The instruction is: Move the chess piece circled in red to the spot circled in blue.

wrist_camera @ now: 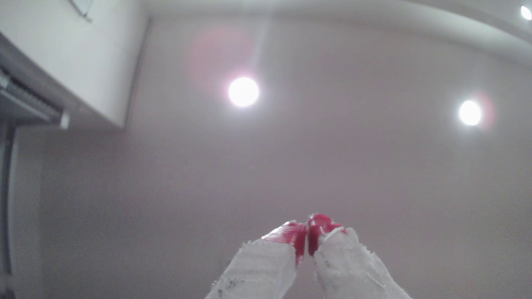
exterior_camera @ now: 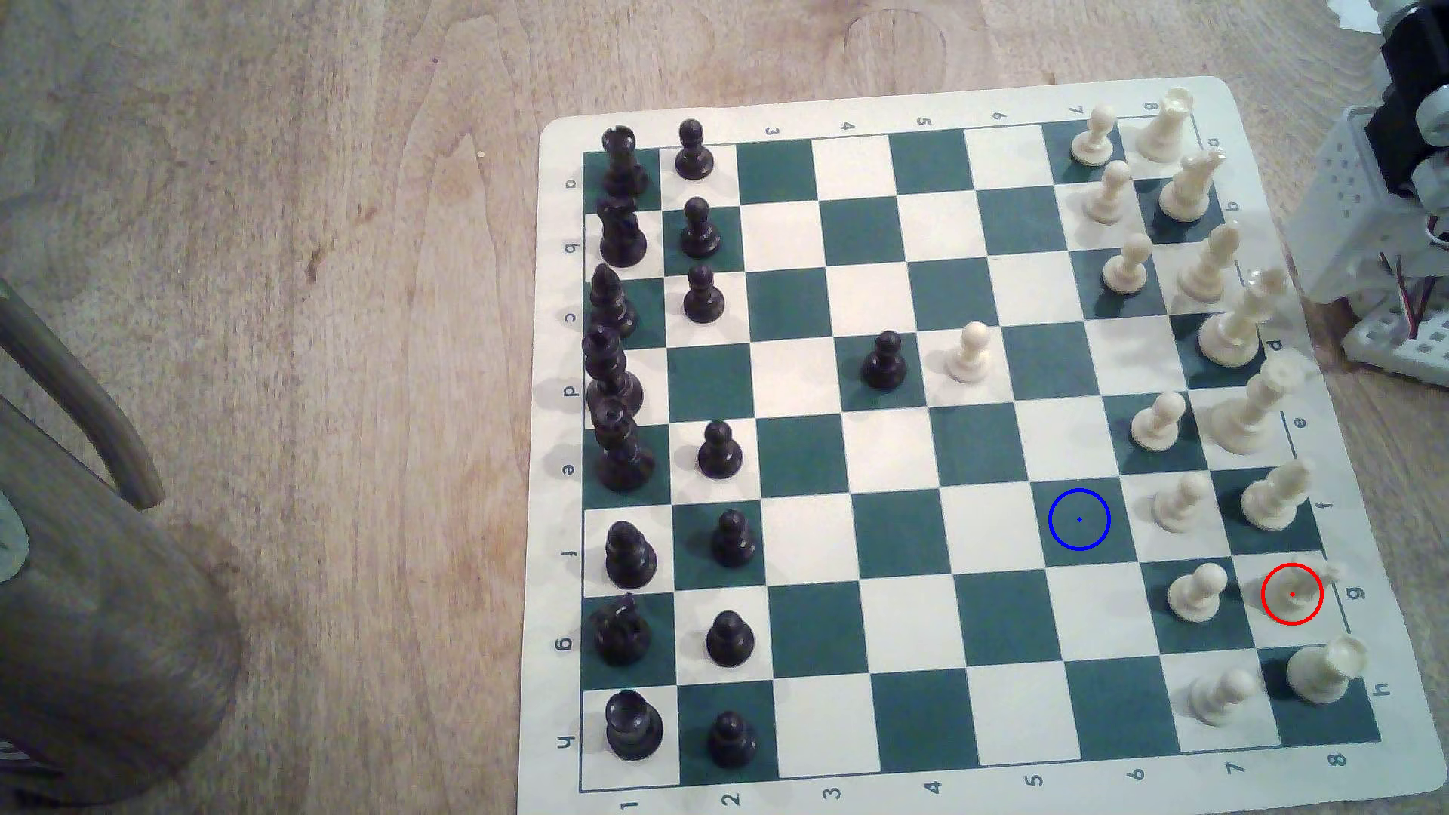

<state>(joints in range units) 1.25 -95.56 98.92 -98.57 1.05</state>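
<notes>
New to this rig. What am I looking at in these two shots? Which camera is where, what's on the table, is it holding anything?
The exterior view looks down on a wooden table with a green-and-white chess mat: black pieces along that view's left, cream ones along its right, two pawns mid-board. The arm's base sits at the right edge. A red ring marks the cream knight; a blue ring marks the target square. The wrist view comes from a camera on the arm, now pointing at the ceiling lights. Its gripper, with cloth-wrapped, red-tipped fingers, is closed and holds nothing.
</notes>
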